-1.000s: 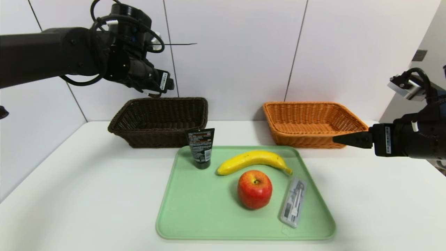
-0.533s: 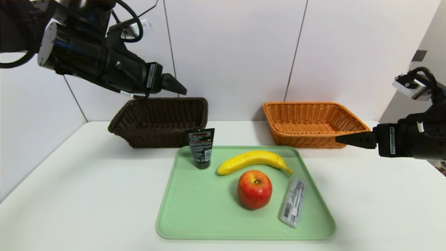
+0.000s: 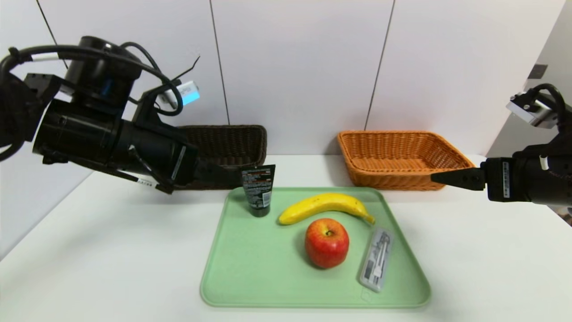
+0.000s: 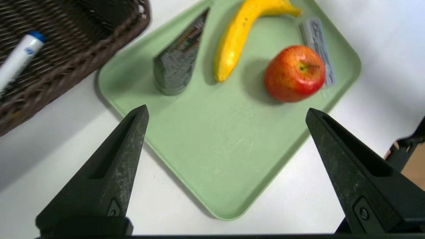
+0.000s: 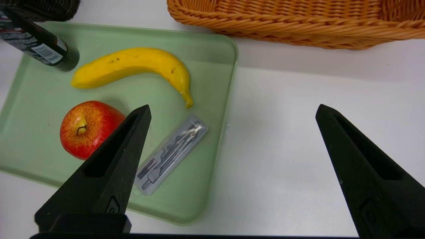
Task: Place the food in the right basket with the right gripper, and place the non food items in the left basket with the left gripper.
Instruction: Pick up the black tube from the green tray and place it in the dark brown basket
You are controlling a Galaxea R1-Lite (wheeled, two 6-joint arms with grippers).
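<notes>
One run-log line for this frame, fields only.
left gripper: open, empty, by tray | right gripper: open, parked | marker: in dark basket | tube, banana, apple, case: on tray

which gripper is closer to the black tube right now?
Left. The left gripper hangs open just beside the black tube, toward the dark basket; the right gripper waits open across the tray, by the orange basket.
</notes>
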